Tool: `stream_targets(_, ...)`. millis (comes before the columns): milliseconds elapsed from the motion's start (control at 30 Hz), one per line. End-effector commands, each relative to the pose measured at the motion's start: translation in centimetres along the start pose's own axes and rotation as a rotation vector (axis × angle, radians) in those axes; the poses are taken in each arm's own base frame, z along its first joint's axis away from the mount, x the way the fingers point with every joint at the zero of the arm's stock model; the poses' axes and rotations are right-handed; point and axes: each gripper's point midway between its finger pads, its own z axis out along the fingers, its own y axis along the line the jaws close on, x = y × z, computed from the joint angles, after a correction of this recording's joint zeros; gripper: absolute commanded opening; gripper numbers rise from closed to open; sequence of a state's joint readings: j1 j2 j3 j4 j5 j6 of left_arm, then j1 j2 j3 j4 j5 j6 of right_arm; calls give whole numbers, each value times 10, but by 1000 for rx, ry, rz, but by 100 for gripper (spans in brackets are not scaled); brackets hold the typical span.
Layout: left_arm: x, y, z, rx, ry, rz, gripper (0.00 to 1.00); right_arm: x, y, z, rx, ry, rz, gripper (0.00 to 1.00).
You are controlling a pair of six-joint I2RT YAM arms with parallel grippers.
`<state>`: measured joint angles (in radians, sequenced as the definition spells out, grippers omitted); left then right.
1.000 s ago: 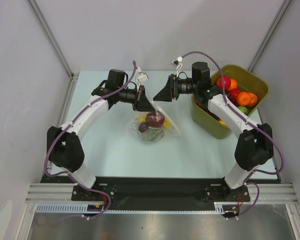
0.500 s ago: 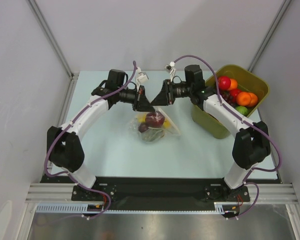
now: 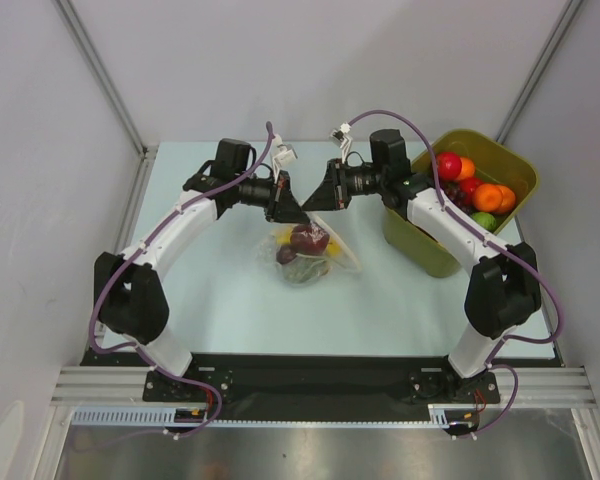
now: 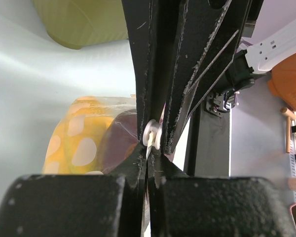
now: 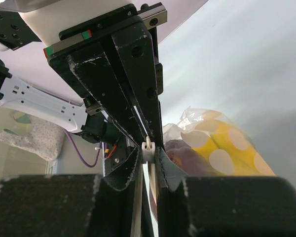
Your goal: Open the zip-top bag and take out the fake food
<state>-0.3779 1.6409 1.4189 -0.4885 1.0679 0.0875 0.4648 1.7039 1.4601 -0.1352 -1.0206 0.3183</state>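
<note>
Clear crinkly plastic zip-top bag (image 3: 330, 250) lies mid-table on the pale blue-white table top (image 3: 230, 300), btwn the two arms, mouth edge lifted toward the far side. The fake food sits inside it: dark maroon round pc (image 3: 310, 238) near the top, with a yellow white-dotted sheet showing behind it at both sides, grey-green round pc (image 3: 300, 268) lowest.

Left gripper (image 3: 298, 216) comes in from the left. Its fingers are fully together, clamped on the bag's top edge. Right gripper (image 3: 313, 207) comes from the right and meets it tip to tip just above the food. Its fingers are narrow, and in both wrist views they pinch the white zip strip (image 4: 152, 134) from the opposite side. The two grippers are just beside each other on that strip. Whether they touch, can't tell.

Left wrist view: yellow w/ white polka dots and maroon show thru the film right behind the strip.

Olive-green plastic tub (image 3: 420, 245) stands at the right, well apart from the bag, holding red (image 3: 448, 165), orange (image 3: 488, 196) and green (image 3: 485, 220) toy fruit.

Small red + green marks (image 5: 69, 43) on the left gripper's body, no lettering legible.
</note>
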Motion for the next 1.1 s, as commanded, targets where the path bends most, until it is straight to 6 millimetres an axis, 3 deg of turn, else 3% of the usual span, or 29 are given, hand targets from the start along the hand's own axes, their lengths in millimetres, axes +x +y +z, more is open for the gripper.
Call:
stream_targets(0,-9,-10,3,50,-27,59,0,-20,6,-1,12,-41,-80,4)
stream_targets(233,-23,0,4,-4,-46,36,0,-18,1,-5,69,-56,-95,0)
stream_targets(467,-30,1,3,-26,-74,25,1,-10,-2,-21,122,-75,-87,0)
stream_targets(833,-27,2,2,-50,-87,18,0,-1,-6,-30,153,-78,-71,0)
stream_targets(1067,-26,13,0,-79,-89,0,0,3,-9,-33,177,-72,-57,0)
